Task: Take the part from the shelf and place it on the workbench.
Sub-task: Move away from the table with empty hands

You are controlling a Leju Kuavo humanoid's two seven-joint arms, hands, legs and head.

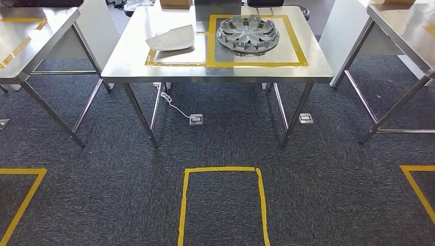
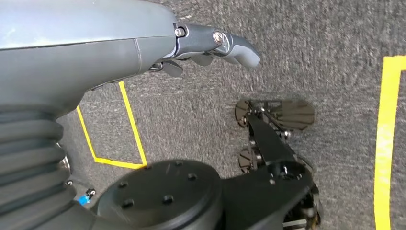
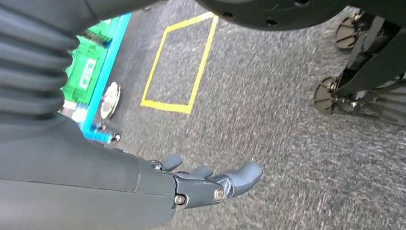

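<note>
Neither hand appears in the head view, which looks down on a stainless-steel bench (image 1: 169,72) with slim metal legs, standing on dark grey carpet (image 1: 225,143). Yellow tape (image 1: 211,41) marks two rectangles on the bench's top. Inside the rectangle toward 1 o'clock lies a round silver wheel cover (image 1: 248,34) with curved spokes. Toward 11 o'clock, in the other rectangle, rests a smooth, pale grey, curved part (image 1: 171,39), well apart from the wheel cover. A white cable (image 1: 174,106) runs down to a small square floor socket (image 1: 196,119), and a second socket (image 1: 306,118) sits beside the bench's right leg. At 6 o'clock a yellow tape outline (image 1: 223,205) marks the carpet. More steel benches (image 1: 31,36) stand at 9 and 3 o'clock. No readable writing shows.

From the left wrist view, the left hand (image 2: 210,45) hangs over the carpet, holding nothing, its grey thumb extended and the darker fingers (image 2: 172,68) loosely bent beneath. A ribbed grey cover sits behind it, and yellow tape lines cross the floor.

From the right wrist view, the right hand (image 3: 206,182) also hangs empty over the carpet, thumb out and fingers (image 3: 167,163) slightly apart. A yellow tape square (image 3: 179,62) lies beyond, beside a blue-edged green surface (image 3: 91,72) whose markings are too blurred to read.
</note>
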